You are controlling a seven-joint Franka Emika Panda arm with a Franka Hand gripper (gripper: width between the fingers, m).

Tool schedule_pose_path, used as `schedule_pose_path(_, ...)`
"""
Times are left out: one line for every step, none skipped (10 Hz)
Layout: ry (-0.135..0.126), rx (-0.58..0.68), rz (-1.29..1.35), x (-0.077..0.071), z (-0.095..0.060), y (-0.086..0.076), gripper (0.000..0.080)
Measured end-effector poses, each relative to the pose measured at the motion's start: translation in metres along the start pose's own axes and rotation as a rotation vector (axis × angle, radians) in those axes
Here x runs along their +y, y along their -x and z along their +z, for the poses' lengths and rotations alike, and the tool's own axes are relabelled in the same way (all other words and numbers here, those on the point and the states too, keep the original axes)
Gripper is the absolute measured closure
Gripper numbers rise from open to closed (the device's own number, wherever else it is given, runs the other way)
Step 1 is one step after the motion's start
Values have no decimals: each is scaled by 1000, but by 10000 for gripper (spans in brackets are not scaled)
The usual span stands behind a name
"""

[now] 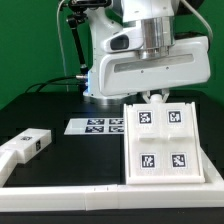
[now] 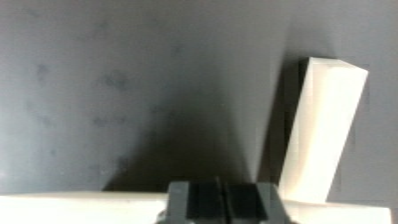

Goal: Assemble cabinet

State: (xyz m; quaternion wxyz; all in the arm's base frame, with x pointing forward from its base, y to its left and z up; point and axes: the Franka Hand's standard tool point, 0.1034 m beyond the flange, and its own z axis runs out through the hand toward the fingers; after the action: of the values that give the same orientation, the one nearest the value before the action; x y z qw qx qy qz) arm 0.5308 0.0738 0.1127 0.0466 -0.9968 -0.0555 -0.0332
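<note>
The cabinet [image 1: 160, 145] sits on the black table [image 1: 40, 110] at the exterior view's right, four-tag face toward the camera and its interior hidden, with a small tagged block [image 1: 25, 148] well apart at the left and the gripper [image 1: 152, 98] at its far edge, while only the wrist view shows the fingers [image 2: 196, 205] pressed together on nothing.

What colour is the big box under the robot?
The cabinet shell is white with black-and-white square tags; exterior view.

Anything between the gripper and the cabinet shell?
Nothing visible. The gripper sits right at the far edge of the cabinet shell; the small block lies apart, on the exterior view's left.
</note>
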Motion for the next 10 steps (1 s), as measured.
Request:
schedule_pose_path(0,-3,0,0,1,1,797)
schedule_pose_path(0,-7,0,0,2,3,797)
schedule_pose_path(0,-7,0,0,2,3,797)
schedule_pose_path(0,-7,0,0,2,3,797)
schedule_pose_path(0,-6,0,-1,0,2,797)
schedule_pose_path(-1,-8,0,-2,-7,-1,797)
schedule_pose_path(-2,-5,-4,-4,-17,-8,797)
schedule_pose_path(-4,-5,-6,-6,-23,-15,797)
schedule_pose_path(-6,-9,-7,-8,-28,-20,797)
schedule_pose_path(-7,-7,-8,-9,-29,-25,797)
